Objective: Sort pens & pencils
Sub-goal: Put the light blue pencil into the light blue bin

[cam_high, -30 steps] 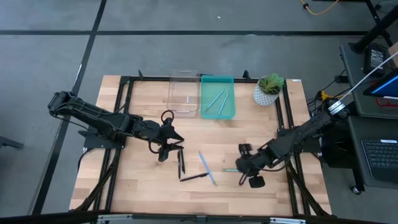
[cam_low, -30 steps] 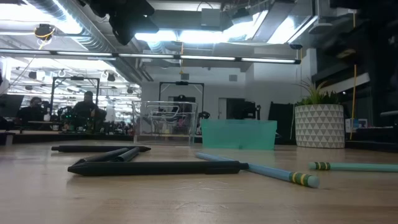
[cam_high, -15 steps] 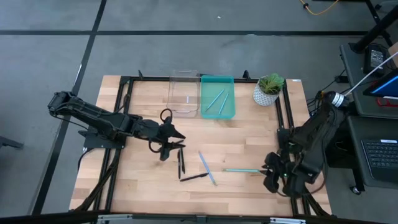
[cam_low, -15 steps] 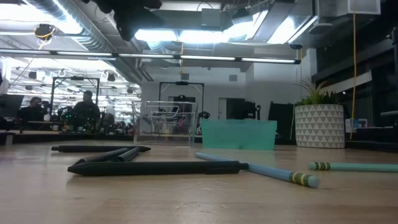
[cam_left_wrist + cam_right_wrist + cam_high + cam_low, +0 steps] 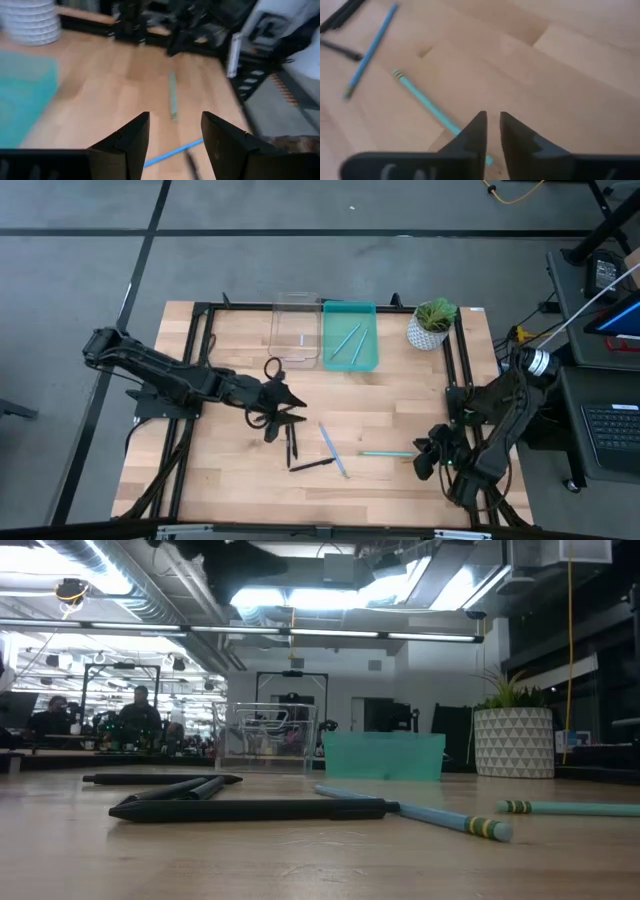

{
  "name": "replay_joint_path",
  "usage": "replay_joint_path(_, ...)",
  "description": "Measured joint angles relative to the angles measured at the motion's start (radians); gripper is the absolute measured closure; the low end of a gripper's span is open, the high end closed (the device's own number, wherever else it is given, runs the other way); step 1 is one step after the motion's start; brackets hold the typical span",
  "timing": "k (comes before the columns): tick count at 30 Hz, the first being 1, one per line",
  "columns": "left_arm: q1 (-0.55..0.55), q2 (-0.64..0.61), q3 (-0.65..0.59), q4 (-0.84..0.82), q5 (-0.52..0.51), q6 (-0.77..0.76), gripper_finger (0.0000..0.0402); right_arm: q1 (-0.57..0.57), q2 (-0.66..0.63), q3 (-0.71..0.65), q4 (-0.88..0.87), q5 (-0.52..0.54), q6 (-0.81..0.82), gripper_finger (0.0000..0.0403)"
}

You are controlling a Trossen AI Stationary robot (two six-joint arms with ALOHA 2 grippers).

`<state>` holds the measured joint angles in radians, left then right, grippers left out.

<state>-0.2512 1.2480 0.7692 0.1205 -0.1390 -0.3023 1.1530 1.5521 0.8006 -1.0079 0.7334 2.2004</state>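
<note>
Three black pens [image 5: 291, 442] [image 5: 312, 465] lie flat on the table near its middle, with a blue pencil [image 5: 333, 448] and a teal pencil [image 5: 388, 453] to their right. In the low view the black pens [image 5: 250, 808], the blue pencil [image 5: 420, 812] and the teal pencil [image 5: 570, 807] rest on the wood. My left gripper [image 5: 283, 417] [image 5: 172, 145] hangs open just left of the pens. My right gripper [image 5: 425, 460] [image 5: 490, 130] is shut, above the table at the teal pencil's [image 5: 425, 105] right end. The teal bin [image 5: 350, 335] holds pencils.
A clear bin [image 5: 295, 330] stands beside the teal bin at the far edge, with a potted plant [image 5: 432, 322] to their right. Black frame rails run along both table sides. Bare wood lies in front of the bins and along the near edge.
My right gripper has drawn back from over the teal pencil toward the table's right edge, leaving the pencil lying where it was. My left gripper has shifted slightly to the right, toward the black pens.
</note>
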Motion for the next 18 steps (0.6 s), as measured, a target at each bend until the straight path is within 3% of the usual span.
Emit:
replay_joint_path(5,0.0,0.129,0.004,0.192,0.019,0.015,0.0228,-0.006,0.172,0.092,-0.103,-0.028,0.105,0.0397)
replay_joint_path(11,0.0,0.281,0.112,0.209,0.069,0.051,0.0228,-0.03,0.34,0.202,-0.178,-0.147,0.228,0.0394)
replay_joint_path(18,-0.005,0.402,0.251,0.207,0.105,0.132,0.0228,-0.088,0.396,0.302,-0.232,-0.199,0.239,0.0399)
